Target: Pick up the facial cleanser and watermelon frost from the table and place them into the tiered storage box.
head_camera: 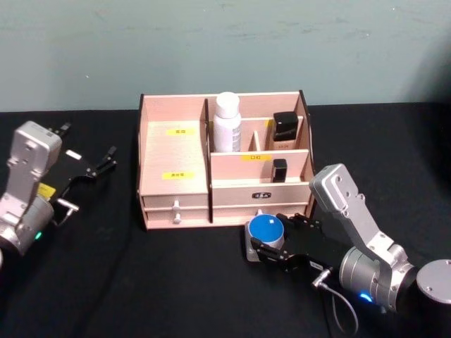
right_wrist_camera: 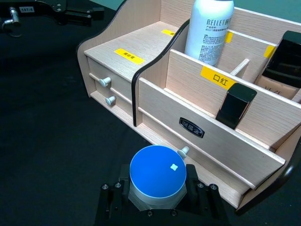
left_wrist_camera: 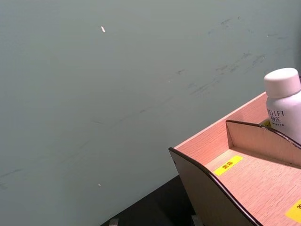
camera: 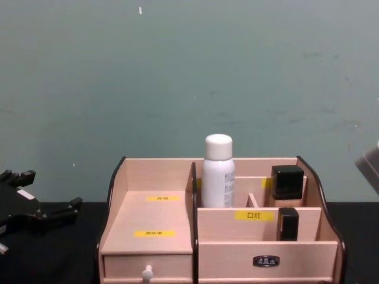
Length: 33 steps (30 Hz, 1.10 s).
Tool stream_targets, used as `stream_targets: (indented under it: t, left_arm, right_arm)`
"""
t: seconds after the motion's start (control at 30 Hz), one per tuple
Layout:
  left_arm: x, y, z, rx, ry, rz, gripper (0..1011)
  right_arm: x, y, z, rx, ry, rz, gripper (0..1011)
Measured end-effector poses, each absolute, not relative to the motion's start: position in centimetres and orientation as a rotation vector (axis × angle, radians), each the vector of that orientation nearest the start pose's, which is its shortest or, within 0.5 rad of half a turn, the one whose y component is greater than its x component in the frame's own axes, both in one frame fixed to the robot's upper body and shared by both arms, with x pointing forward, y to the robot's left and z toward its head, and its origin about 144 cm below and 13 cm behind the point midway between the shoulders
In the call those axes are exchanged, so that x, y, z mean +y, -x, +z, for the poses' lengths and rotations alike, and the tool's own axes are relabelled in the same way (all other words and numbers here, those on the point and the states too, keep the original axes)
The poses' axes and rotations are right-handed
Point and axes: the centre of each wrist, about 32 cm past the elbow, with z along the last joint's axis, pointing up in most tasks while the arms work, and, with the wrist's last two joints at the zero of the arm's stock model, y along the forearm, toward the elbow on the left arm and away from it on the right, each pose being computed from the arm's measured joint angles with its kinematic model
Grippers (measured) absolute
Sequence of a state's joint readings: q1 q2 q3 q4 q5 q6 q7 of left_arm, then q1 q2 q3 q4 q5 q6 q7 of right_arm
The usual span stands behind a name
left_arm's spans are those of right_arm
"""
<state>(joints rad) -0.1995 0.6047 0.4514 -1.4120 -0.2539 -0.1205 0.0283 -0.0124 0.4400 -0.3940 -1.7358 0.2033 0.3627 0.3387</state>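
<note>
The black table [head_camera: 176, 282] bears the tiered storage box [head_camera: 176, 151]; blue-lidded jar [head_camera: 267, 229] just before it.

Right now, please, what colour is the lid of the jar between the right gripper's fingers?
The jar's lid is bright blue; the right wrist view shows it best.

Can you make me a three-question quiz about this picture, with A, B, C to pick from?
1. Where does the white bottle stand? A) on the table B) at the back of the wooden box C) in a drawer
2. What colour lid has the jar? A) red B) blue C) green
3. What is the right gripper doing? A) hanging empty B) holding the bottle C) gripping the jar
Answers: B, it stands in the rear section; B, its round top is blue; C, it clamps the jar's sides. The left gripper sits left of the box.
</note>
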Motion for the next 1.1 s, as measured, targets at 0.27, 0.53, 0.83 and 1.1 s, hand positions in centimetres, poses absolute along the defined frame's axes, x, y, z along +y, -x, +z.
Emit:
stream_targets:
  t: [0.27, 0.53, 0.83, 1.1]
  left_arm:
    - [31.0, -48.9, 114.0, -0.285, -0.304, 1.248, 1001]
    - [31.0, -48.9, 114.0, -0.285, -0.305, 1.248, 1001]
    - [31.0, -48.9, 114.0, -0.285, -0.305, 1.248, 1001]
    - [31.0, -48.9, 114.0, -0.285, -0.305, 1.248, 1001]
  right_arm:
    - [-22.0, -42.8, 115.8, 0.121, 0.428, -0.827, 705]
    - [-22.1, -42.8, 115.7, 0.124, 0.418, -0.824, 705]
    - [-22.1, -42.6, 117.1, 0.097, 0.37, -0.79, 705]
    - [-20.7, -42.4, 119.5, 0.073, 0.316, -0.73, 706]
